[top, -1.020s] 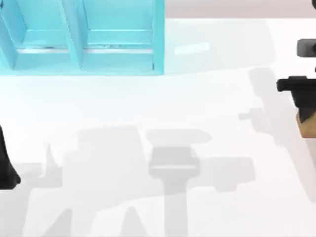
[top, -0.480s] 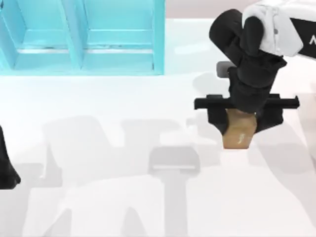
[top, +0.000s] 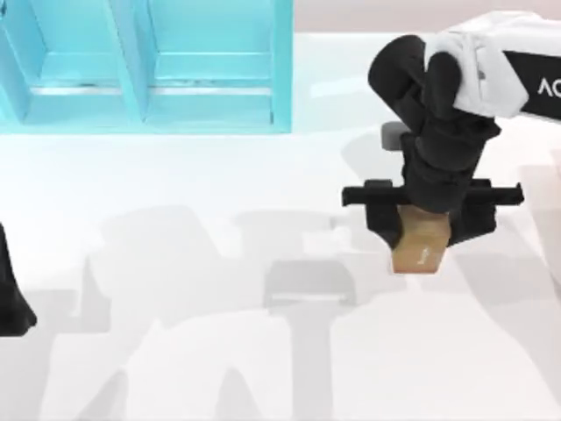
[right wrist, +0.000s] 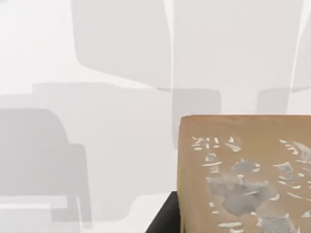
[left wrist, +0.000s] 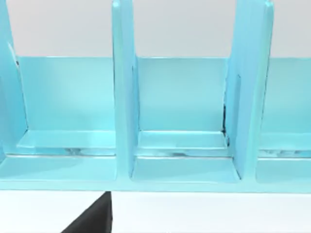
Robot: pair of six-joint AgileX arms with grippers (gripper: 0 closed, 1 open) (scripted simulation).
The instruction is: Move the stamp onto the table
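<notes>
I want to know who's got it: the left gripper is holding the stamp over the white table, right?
Not quite. The right gripper is holding the stamp over the white table; the top view shows it. The left arm is parked at the table's left edge.

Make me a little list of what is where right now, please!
holder: right gripper, shut on the small tan-brown wooden stamp block
stamp place: above the right half of the plain white table
shelf: turquoise blue shelf unit at the table's far left
other arm: left gripper parked at the left edge
</notes>
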